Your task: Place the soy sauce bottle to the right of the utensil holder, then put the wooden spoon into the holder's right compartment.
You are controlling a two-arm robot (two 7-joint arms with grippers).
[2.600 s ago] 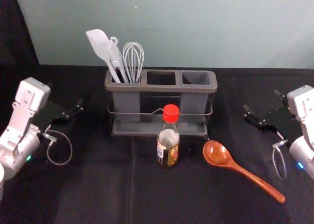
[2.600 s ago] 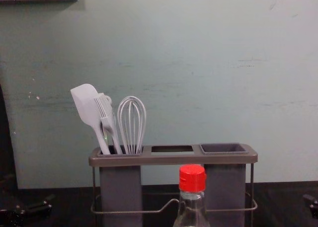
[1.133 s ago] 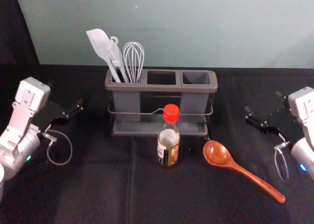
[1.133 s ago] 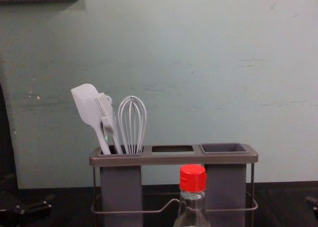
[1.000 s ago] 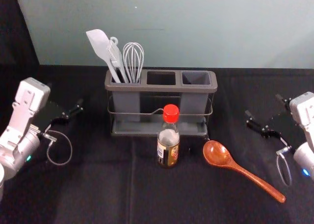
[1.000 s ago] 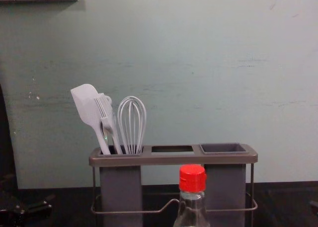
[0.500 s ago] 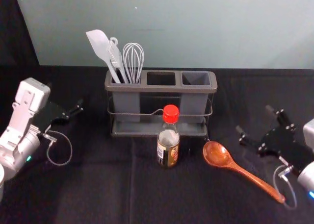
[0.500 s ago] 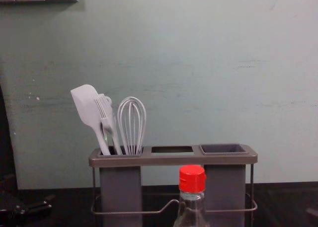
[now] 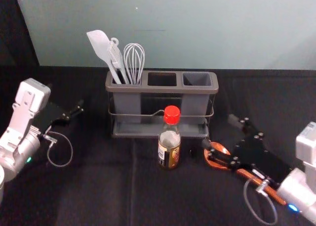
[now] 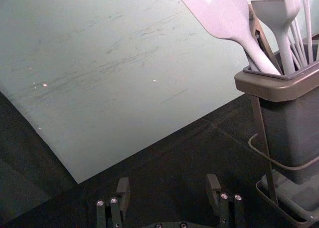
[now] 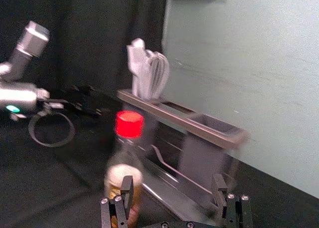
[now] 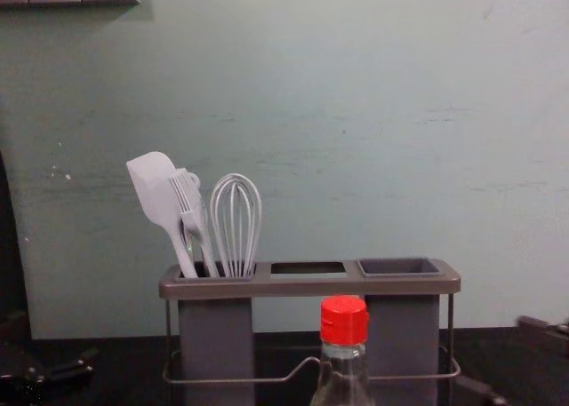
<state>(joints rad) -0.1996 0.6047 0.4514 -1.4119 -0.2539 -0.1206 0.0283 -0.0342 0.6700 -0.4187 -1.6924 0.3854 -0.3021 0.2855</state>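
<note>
Right claw (image 11: pixel 173 178), spread and empty, apparently to admit the red-capped glass bottle (image 9: pixel 169 149) before the grey plastic utensil holder (image 9: pixel 163 89), overhangs the brown wooden spoon (image 9: pixel 244 173). Left claw (image 10: pixel 168 178): parked open, left of the holder.

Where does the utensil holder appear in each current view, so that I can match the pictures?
Head view: utensil holder stands above centre, behind the soy sauce bottle.
Left wrist view: its left end, cut off, beyond the open left hand.
Right wrist view: slantwise, beyond the soy sauce bottle and open right hand.
Chest view: lower middle, lower part cut off.
Shared landmark: white utensils in its left compartment.
</note>
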